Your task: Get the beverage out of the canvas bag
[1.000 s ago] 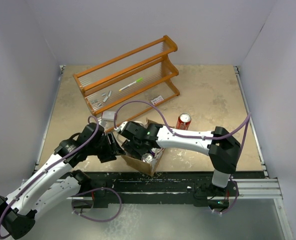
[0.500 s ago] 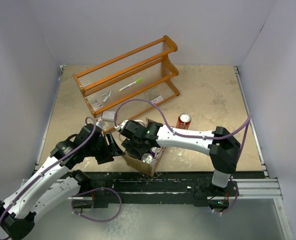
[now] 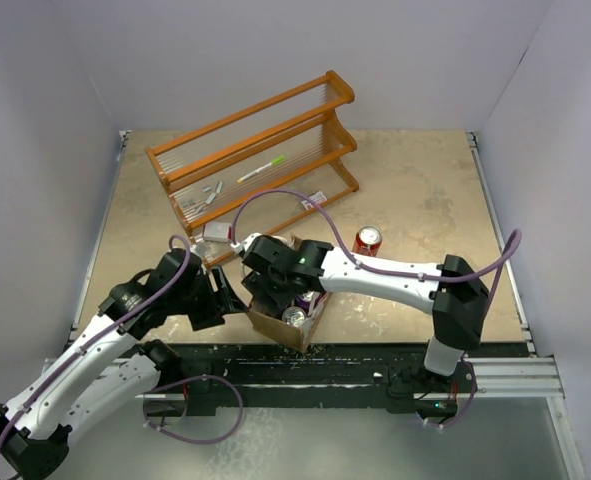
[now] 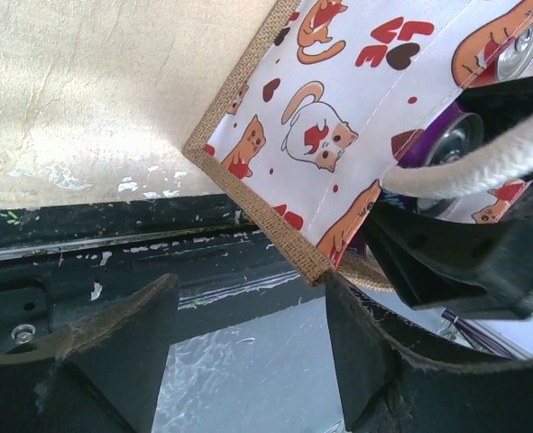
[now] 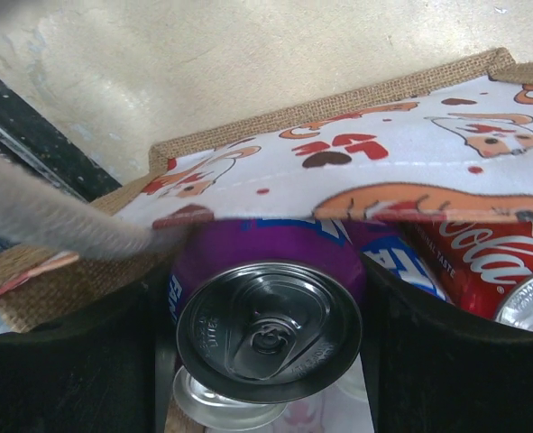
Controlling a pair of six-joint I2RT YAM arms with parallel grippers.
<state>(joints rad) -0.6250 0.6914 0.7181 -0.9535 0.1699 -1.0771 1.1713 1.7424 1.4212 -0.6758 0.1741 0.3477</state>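
Note:
The canvas bag (image 3: 278, 329) stands at the table's near edge, tan burlap with cat-print panels (image 4: 338, 117) and a white rope handle (image 4: 482, 162). It holds several cans: a purple can (image 5: 268, 271), a second purple one and a red cola can (image 5: 491, 257). My right gripper (image 3: 280, 297) reaches down into the bag, and its fingers (image 5: 401, 343) press both sides of the purple can. My left gripper (image 4: 248, 298) is open at the bag's left corner (image 4: 313, 263), with the burlap edge touching its right finger. In the top view it (image 3: 232, 299) sits just left of the bag.
A red can (image 3: 366, 241) stands on the table right of the bag. An orange wooden rack (image 3: 255, 160) with a green pen and small items lies behind. A small packet (image 3: 215, 231) and card (image 3: 314, 200) lie near it. The black rail (image 4: 86, 262) runs along the near edge.
My right arm's elbow has swung a little to the right while its gripper stays in the bag. My left arm has shifted slightly, its gripper still at the bag's left corner.

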